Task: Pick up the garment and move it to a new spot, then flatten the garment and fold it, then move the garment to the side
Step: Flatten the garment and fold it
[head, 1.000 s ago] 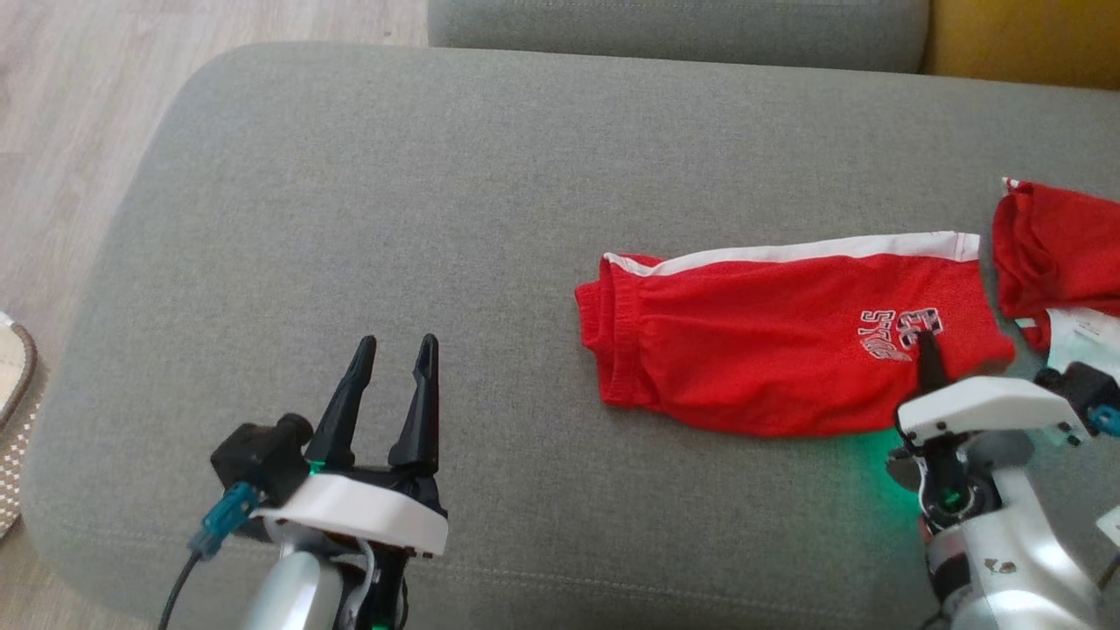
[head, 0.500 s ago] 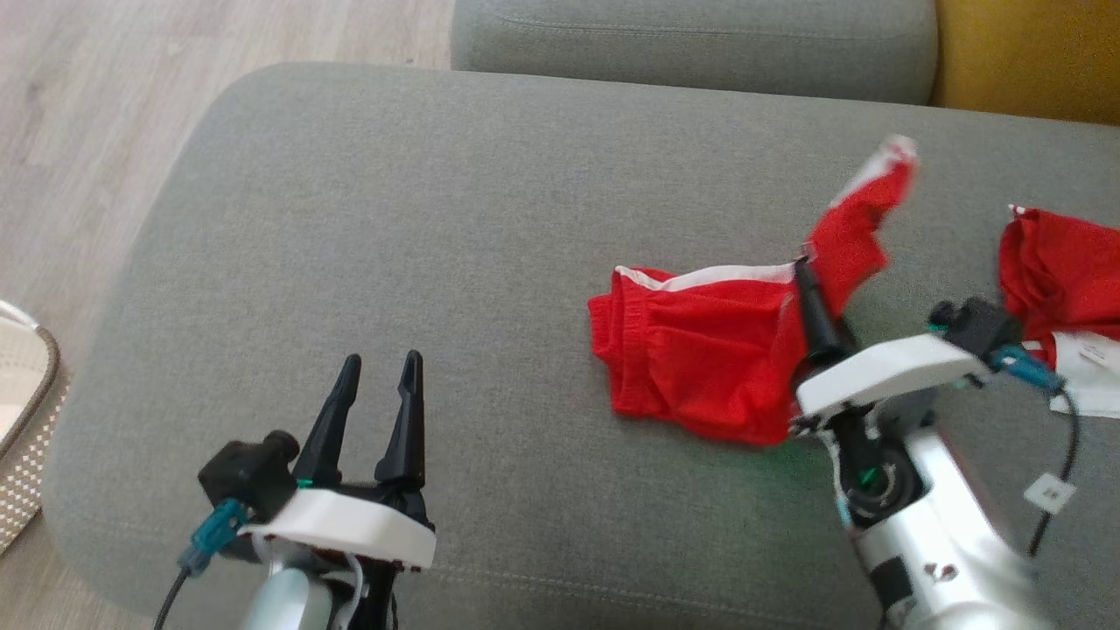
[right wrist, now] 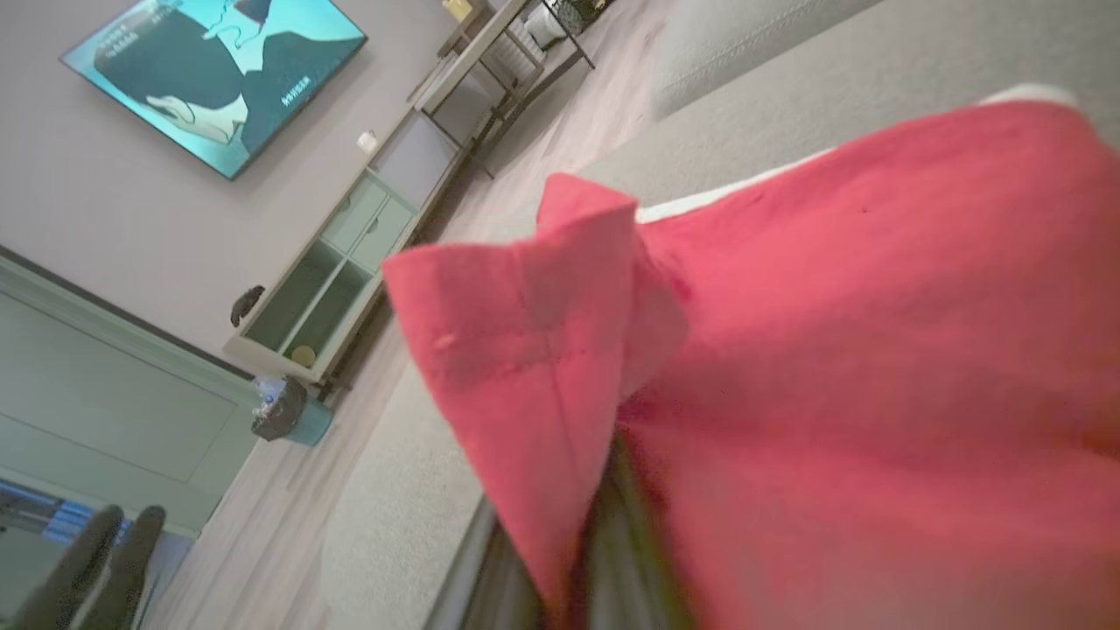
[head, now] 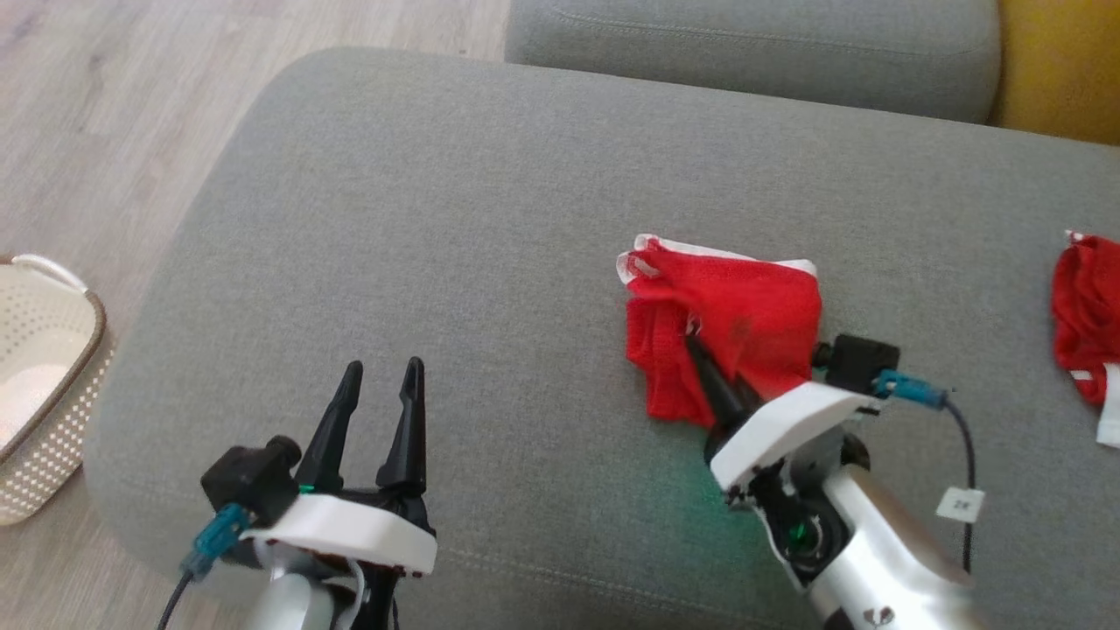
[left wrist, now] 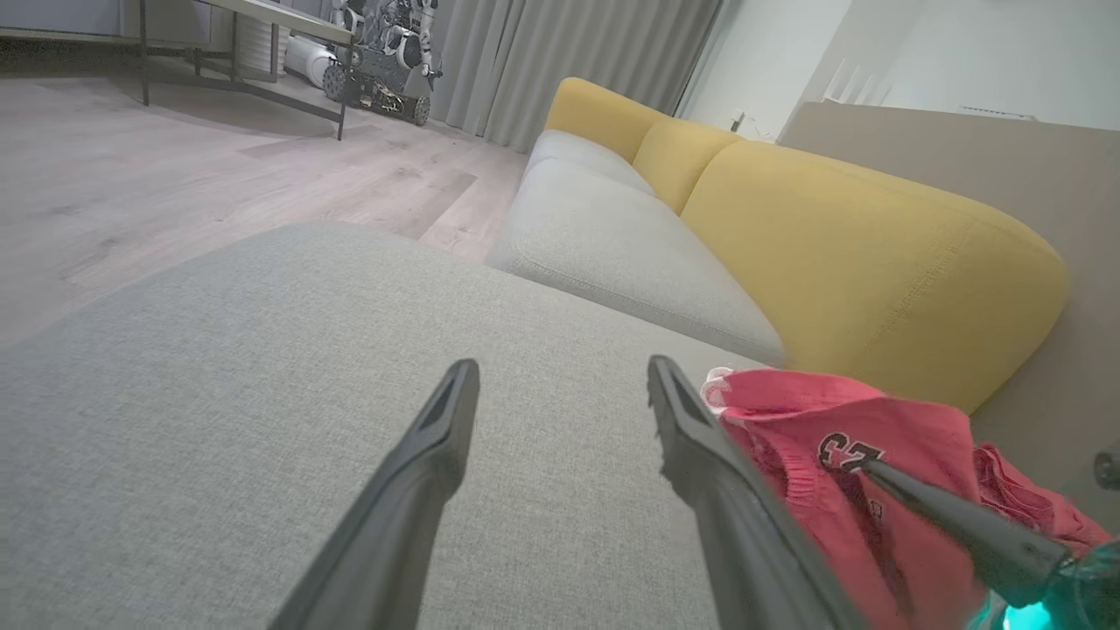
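Shorts [head: 752, 306] lie doubled on the sofa [head: 437, 219]; right hand [head: 697, 348] pinches their edge, apparently to fold; left hand [head: 381, 372] hovers wide, near left.

The left claw [left wrist: 562, 366], fingers apart, over grey cushion [left wrist: 219, 394]; red garment [left wrist: 787, 420] beside one finger.

Left claw [head: 382, 366] spread wide, empty; right claw [head: 694, 341] clamped on garment [head: 757, 302].
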Motion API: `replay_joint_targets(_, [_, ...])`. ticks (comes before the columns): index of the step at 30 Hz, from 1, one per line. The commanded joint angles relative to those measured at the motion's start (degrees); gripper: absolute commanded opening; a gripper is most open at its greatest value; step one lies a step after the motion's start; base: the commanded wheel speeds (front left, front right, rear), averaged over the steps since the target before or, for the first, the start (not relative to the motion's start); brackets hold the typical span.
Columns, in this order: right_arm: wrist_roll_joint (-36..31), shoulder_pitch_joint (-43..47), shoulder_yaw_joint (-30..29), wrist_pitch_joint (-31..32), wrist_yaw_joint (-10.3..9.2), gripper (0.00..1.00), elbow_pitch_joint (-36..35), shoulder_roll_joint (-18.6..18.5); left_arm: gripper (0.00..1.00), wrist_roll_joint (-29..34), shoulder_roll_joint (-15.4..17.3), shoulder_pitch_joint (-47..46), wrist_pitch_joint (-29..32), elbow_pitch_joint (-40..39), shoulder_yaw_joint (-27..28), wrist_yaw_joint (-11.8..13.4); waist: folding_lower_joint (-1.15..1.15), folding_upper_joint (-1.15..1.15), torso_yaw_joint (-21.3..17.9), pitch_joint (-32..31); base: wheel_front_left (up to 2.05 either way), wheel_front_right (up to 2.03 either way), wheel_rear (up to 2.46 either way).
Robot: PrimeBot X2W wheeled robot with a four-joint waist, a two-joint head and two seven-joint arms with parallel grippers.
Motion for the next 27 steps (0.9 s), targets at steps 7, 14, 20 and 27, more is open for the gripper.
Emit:
replay_joint_targets(7, [-2.9,-2.4,5.4,-1.8,-0.04,1.00,2.6,0.4,1.00,-0.2,0.2,-1.3,-0.4,-1.7,1.6,0.2,0.00,0.00,1.3,0.0,0.00,0.00,0.00])
replay_joint_targets(14, [-2.2,-2.3,11.7,0.2,-0.04,1.00,4.6,0.4,1.00,-0.4,0.2,-1.1,-0.4,-1.7,1.6,0.5,0.00,0.00,1.1,-0.3,0.00,0.00,0.00])
replay_joint_targets(20, [-1.2,-2.8,15.6,2.3,-0.04,1.00,6.6,0.4,1.00,-0.7,0.2,-1.3,-0.4,-2.1,1.5,0.6,0.00,0.00,0.2,0.2,0.00,0.00,0.00])
replay_joint_targets(27, [0.2,-3.5,17.9,2.6,-0.04,1.00,7.4,0.4,1.00,-0.7,0.2,-1.7,-0.4,-1.9,1.8,0.5,0.00,0.00,-1.5,0.3,0.00,0.00,0.00])
